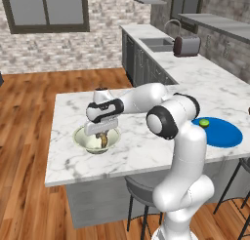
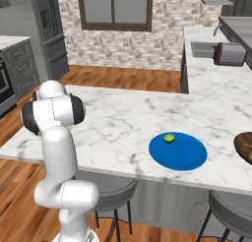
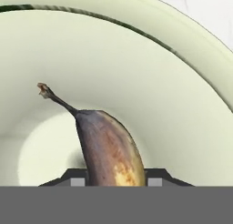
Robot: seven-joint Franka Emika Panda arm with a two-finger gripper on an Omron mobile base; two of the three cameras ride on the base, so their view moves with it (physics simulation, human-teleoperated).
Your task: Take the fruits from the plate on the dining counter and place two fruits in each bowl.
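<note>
Down inside the cream-white shallow bowl, the two-finger gripper is clamped on a brown-yellow curved banana, its long axis running straight ahead from the fingers, stem towards the bowl's side wall. Release looks next. Farther right on the white marble dining counter, a green lime sits on the flat blue plate; beyond, brick wall.
</note>
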